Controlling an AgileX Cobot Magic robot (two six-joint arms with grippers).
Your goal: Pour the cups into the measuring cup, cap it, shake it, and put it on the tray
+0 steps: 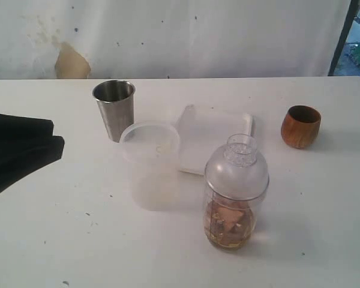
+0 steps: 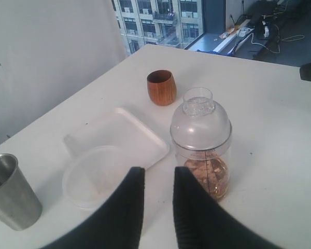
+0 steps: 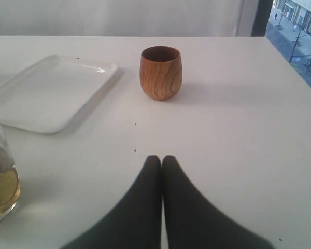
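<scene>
The clear measuring cup (image 1: 231, 210) stands on the table in front of the white tray (image 1: 228, 123), with a clear domed cap (image 1: 237, 168) on it and brown pieces in amber liquid inside. The frosted cup (image 1: 151, 171) stands just left of it, and the steel tumbler (image 1: 115, 111) is behind that. The wooden cup (image 1: 300, 126) is at the far right. My left gripper (image 2: 159, 174) is open and empty, hovering short of the measuring cup (image 2: 202, 166) and showing at the left edge (image 1: 57, 137). My right gripper (image 3: 161, 158) is shut on nothing, facing the wooden cup (image 3: 160, 72).
A pale backdrop with a brown stain (image 1: 71, 63) hangs behind the table. The tray (image 3: 46, 93) holds nothing. Bare tabletop lies between the measuring cup (image 3: 0, 187) and the wooden cup (image 2: 161, 87). In the left wrist view the tumbler (image 2: 8, 192) stands beside the frosted cup (image 2: 90, 176).
</scene>
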